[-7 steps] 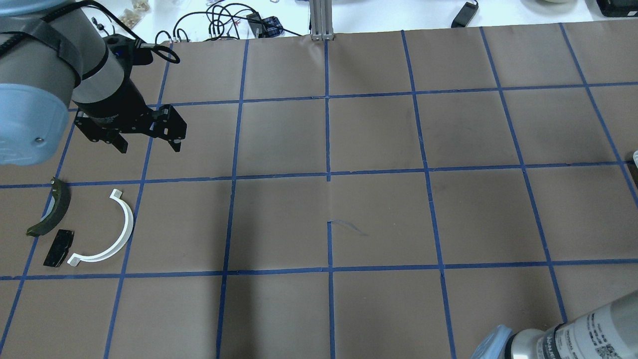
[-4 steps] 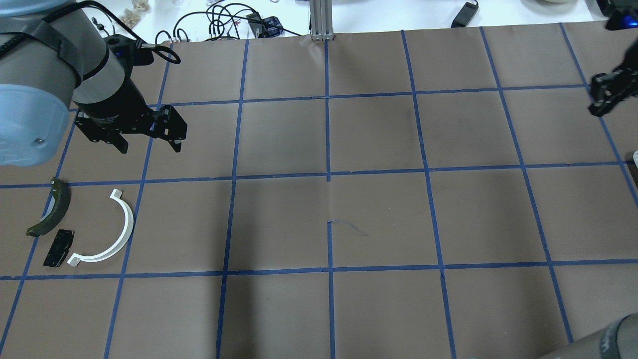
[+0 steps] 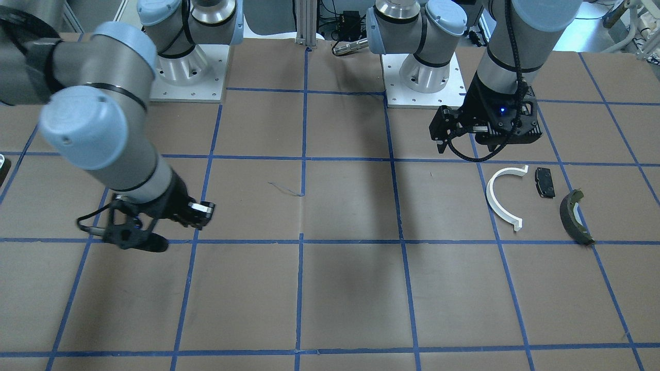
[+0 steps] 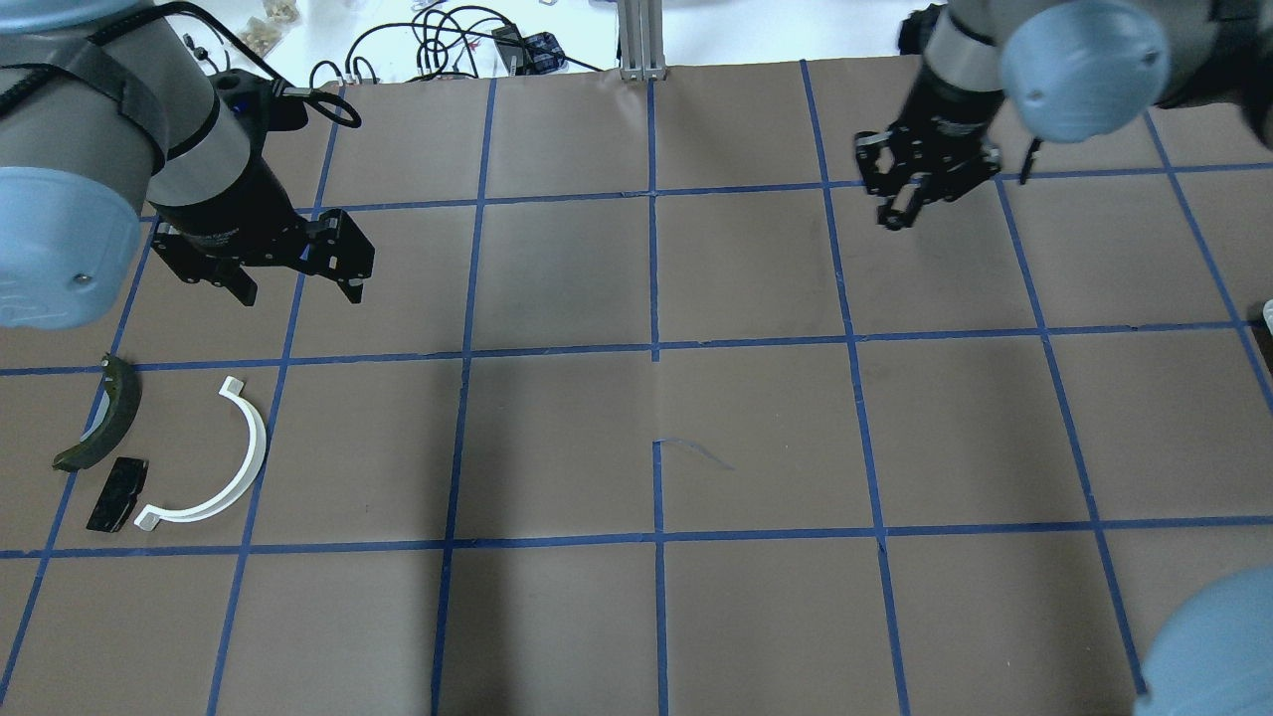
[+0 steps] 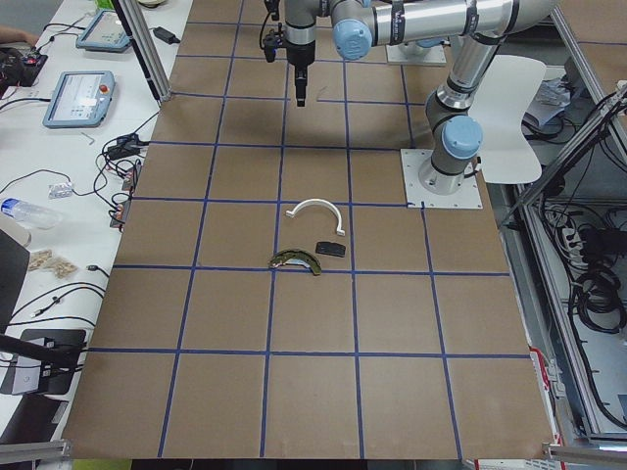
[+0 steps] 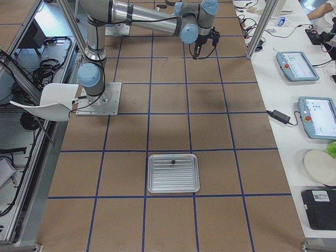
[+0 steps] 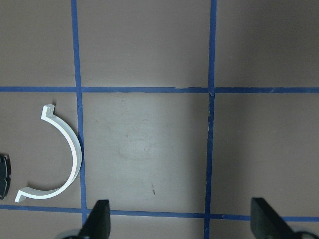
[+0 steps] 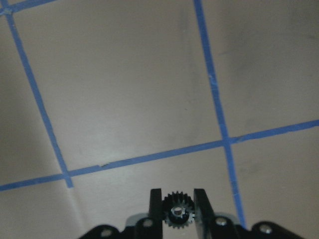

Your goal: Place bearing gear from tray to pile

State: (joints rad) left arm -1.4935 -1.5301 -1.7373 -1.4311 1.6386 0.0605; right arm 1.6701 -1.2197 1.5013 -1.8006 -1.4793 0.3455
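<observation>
My right gripper (image 8: 176, 219) is shut on a small black bearing gear (image 8: 176, 214), held between its fingers above the brown table. It hangs over the far centre-right squares (image 4: 900, 204) and shows in the front view (image 3: 202, 211). The pile lies at the left: a white half-ring arc (image 4: 259, 447), a flat black pad (image 4: 116, 494) and a dark olive-edged shoe (image 4: 104, 418). My left gripper (image 4: 298, 290) is open and empty, hovering just beyond the arc (image 7: 75, 149).
A metal tray (image 6: 173, 185) sits at the table's right end with one small dark part (image 6: 173, 161) on it. Blue tape lines grid the brown table cover. Cables and tablets lie beyond the table's far edge.
My right arm has swept in from the right edge and moved left across the far side of the table, carrying the gear. The left arm and the pile have not moved.
</observation>
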